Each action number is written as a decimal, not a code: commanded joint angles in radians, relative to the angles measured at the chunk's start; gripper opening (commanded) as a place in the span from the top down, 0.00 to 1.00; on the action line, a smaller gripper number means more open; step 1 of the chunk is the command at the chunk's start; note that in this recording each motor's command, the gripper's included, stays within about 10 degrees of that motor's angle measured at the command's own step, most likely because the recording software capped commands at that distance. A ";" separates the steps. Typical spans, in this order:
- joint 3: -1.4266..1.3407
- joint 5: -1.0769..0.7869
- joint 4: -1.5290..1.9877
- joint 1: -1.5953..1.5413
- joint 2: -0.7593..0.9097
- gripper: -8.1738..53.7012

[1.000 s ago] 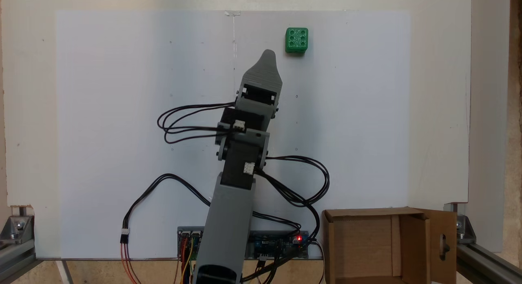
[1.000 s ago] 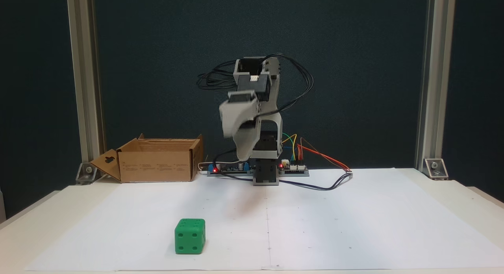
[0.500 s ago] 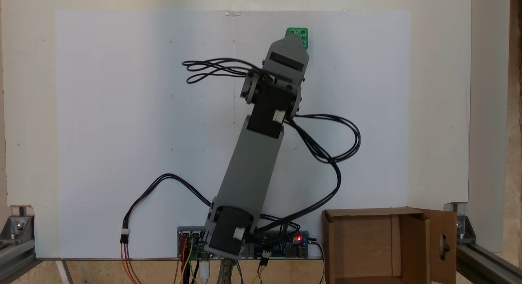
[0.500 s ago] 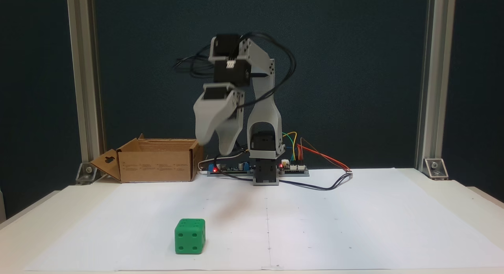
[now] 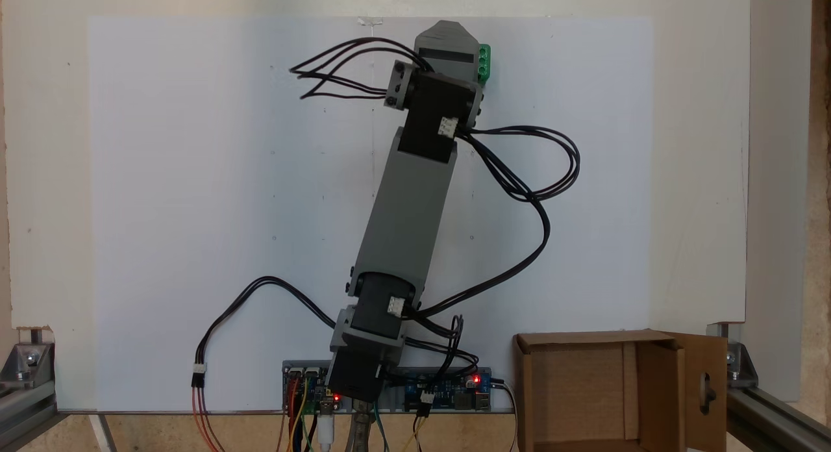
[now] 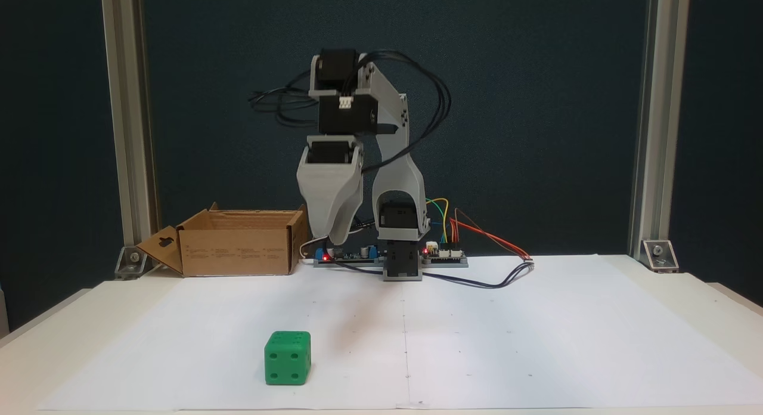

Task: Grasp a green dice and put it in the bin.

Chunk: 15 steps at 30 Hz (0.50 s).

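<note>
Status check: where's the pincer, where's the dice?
Pincer high above the paper, empty, jaws unclear. Green dice sits free on the sheet. Box open, path clear.

We see the arm (image 5: 409,218) stretch out further across the paper since a second ago, its upper joints lifted off the base. In a fixed view the gripper (image 5: 448,33) goes from short of the green dice (image 5: 484,62) to over it, covering all but its right edge. In a fixed view the gripper (image 6: 329,239) swings from a blurred tilt to pointing straight down, up off the paper, more toward the left. Cables (image 5: 532,179) loop out wider.
</note>
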State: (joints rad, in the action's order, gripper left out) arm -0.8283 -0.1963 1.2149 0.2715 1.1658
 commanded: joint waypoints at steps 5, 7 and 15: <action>0.143 -0.057 0.109 -0.015 -0.089 0.15; 0.178 -0.069 0.124 -0.011 -0.126 0.14; 0.183 -0.181 0.127 0.057 -0.155 0.14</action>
State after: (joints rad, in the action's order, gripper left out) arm -0.6918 -0.2945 1.3039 0.3129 0.9940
